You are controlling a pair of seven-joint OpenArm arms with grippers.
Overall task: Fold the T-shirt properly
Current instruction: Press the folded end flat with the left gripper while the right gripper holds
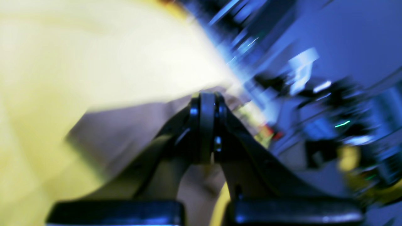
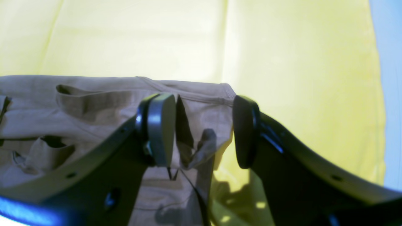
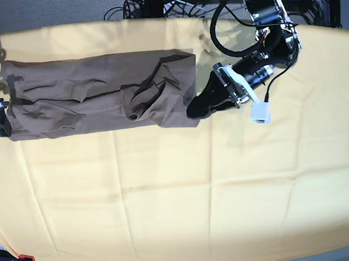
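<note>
T-shirt (image 3: 108, 106): rumpled long strip on the yellow cloth (image 3: 167, 186). Left gripper (image 3: 200, 111) at one end, fingers pressed together, grip unconfirmed. Right gripper (image 2: 203, 131) spread over the opposite end, presumably positioned to pinch its corner.

T-shirt (image 3: 106, 115) on cloth (image 3: 169, 210) — end effectors at both ends

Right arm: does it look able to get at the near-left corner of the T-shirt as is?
Probably yes: the right gripper is open over that end of the T-shirt, with nothing visible between.
</note>
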